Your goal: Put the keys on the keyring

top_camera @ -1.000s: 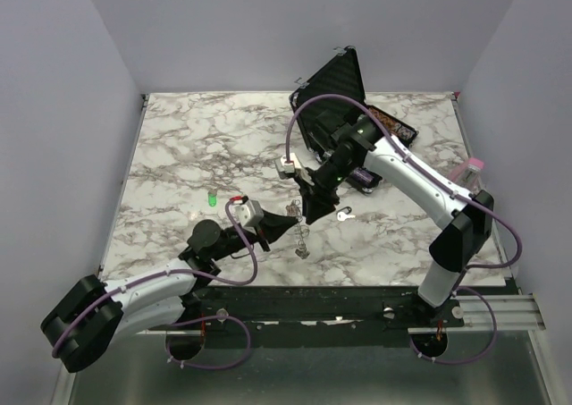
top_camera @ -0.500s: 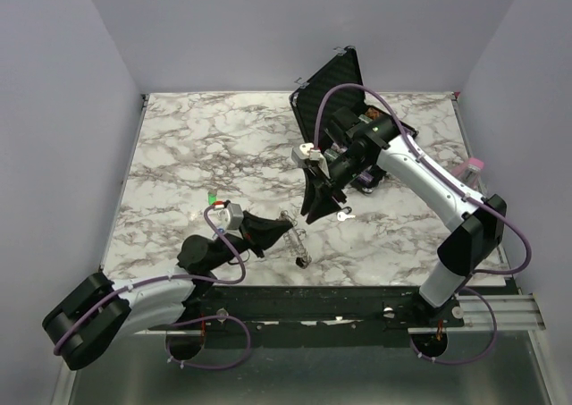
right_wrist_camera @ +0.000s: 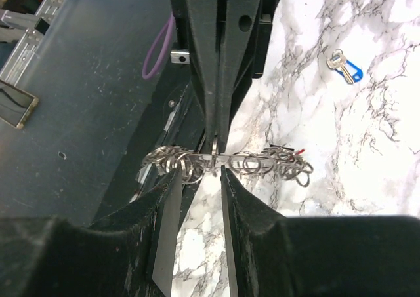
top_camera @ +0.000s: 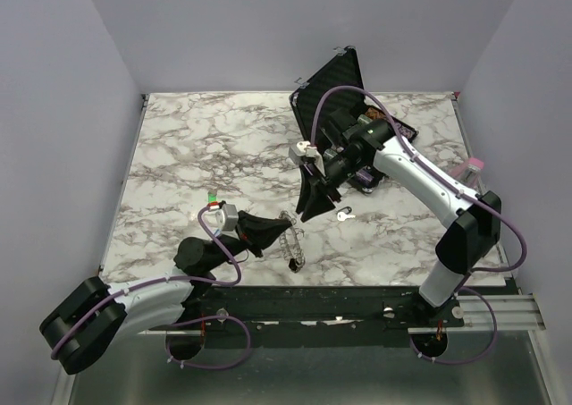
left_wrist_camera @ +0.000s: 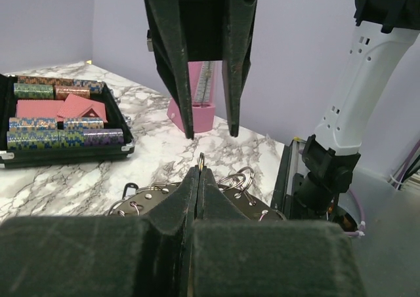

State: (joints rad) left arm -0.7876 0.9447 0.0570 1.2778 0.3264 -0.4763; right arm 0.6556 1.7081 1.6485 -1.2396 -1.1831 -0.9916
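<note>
Two hands are facing each other over the bench (top_camera: 197, 146), well in front of the black case (top_camera: 344, 101) on its near side. The left hand (left_wrist_camera: 199, 179) is pinching its fingers fully together on one upright loop of the keyring (right_wrist_camera: 249, 162), and is holding the chain off the bench with links hanging to either side. The right hand (right_wrist_camera: 199, 179) is hovering between the case and the keyring, pointing down at the pinched loop; its fingers are standing at a narrow gap, gripping nothing and touching nothing. Judging from this, the step is a second grasp on the chain, so the right hand should be lining its gap squarely over one loop beside the left fingertips and closing gently, while the left is holding steady so the links are not swinging. Something red and black is hanging at one end of the chain, too small to call keys. One blue-and-white piece (top_camera: 344, 214) is lying on the bench between the case and the keyring.
</note>
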